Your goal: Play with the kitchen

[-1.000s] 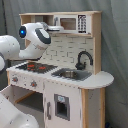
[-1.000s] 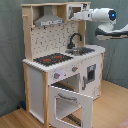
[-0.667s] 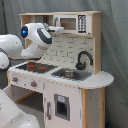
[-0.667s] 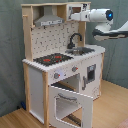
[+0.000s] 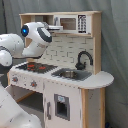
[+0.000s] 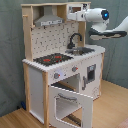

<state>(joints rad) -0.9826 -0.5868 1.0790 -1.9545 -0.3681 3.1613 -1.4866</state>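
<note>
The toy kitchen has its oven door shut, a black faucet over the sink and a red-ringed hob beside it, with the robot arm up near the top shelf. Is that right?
Not quite: the oven door is open, swung out from the front of the kitchen, as the second exterior view shows. The rest holds: the black faucet arches over the sink, the red-ringed hob lies beside it, and the arm is up at the top shelf.

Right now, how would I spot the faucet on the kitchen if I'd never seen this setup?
Find the kitchen, a tall unit of pale wood and white panels, and look along its counter past the red-ringed hob to the sink. The faucet rises at the back of the sink against the patterned wall. It is the only black hooked arch on the counter.
</note>
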